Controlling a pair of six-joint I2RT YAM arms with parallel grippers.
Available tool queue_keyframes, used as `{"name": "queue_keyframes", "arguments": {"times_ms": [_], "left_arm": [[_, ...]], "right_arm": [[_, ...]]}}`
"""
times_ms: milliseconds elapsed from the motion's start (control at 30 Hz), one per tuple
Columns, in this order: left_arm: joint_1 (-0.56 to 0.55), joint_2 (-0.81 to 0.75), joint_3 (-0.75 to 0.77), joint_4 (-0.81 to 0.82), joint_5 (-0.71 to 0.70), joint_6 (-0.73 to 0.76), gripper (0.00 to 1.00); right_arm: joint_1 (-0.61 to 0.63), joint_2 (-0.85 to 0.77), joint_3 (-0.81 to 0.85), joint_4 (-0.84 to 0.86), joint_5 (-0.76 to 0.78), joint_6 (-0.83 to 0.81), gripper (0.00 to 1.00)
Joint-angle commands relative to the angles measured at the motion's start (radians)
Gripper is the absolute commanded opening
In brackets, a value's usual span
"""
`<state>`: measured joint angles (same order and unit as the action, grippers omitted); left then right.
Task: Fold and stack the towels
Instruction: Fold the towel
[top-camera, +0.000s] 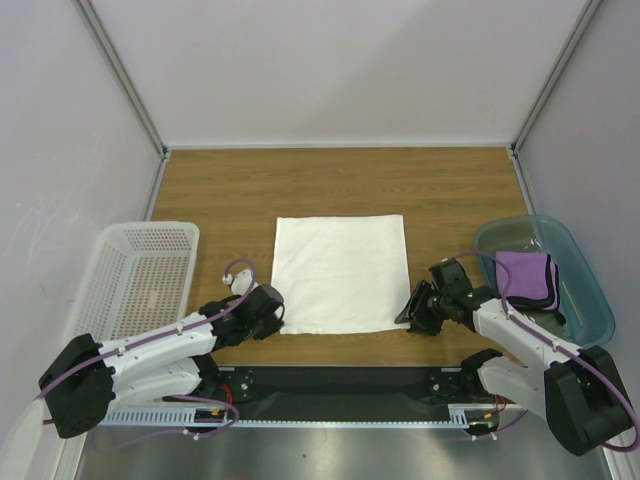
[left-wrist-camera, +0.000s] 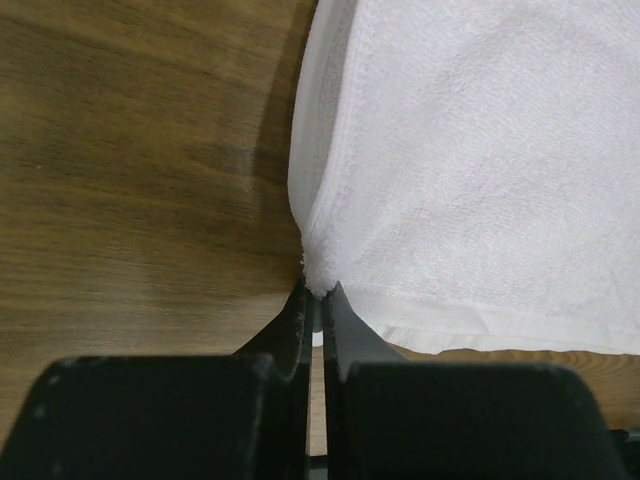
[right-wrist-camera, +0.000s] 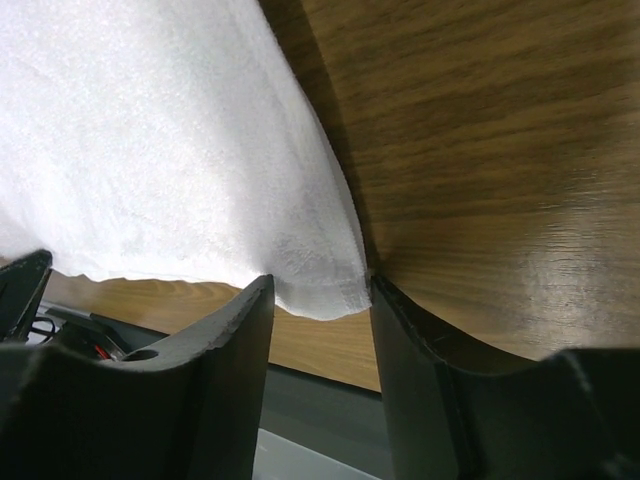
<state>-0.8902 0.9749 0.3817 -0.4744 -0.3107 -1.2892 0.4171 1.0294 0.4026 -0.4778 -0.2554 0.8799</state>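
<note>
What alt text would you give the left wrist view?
The left arm's black fingers are shut on the near corner of the white terry towel, which lies on the brown wood-grain table.

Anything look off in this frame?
One thing. The grip is lopsided: the left fingers are pinched shut on the white towel at its near-left corner, while the right fingers stand open around the near-right corner, not gripping.
</note>
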Motion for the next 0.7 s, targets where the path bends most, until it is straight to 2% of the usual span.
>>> {"name": "queue_keyframes", "arguments": {"times_ms": [0,67,200,300,533,667], "left_arm": [[-0.006,-0.002,0.01,-0.03,-0.028,0.028,0.0],[-0.006,-0.002,0.009,-0.03,-0.027,0.028,0.0],[-0.006,-0.004,0.014,-0.039,-0.036,0.031,0.0],[-0.006,-0.013,0.025,-0.061,-0.054,0.031,0.0],[-0.004,-0.027,0.103,-0.119,-0.123,0.067,0.0],[0.002,-0.018,0.152,-0.122,-0.146,0.096,0.01]], "right_arm": [[0.012,0.026,-0.015,-0.042,0.059,0.001,0.48],[0.012,0.034,-0.013,-0.039,0.067,-0.002,0.47],[0.012,0.043,-0.001,-0.028,0.077,-0.012,0.26],[0.012,0.04,0.027,-0.044,0.087,-0.019,0.19],[0.014,0.047,0.122,-0.091,0.102,-0.079,0.18],[0.011,0.064,0.191,-0.104,0.1,-0.104,0.13]]}}
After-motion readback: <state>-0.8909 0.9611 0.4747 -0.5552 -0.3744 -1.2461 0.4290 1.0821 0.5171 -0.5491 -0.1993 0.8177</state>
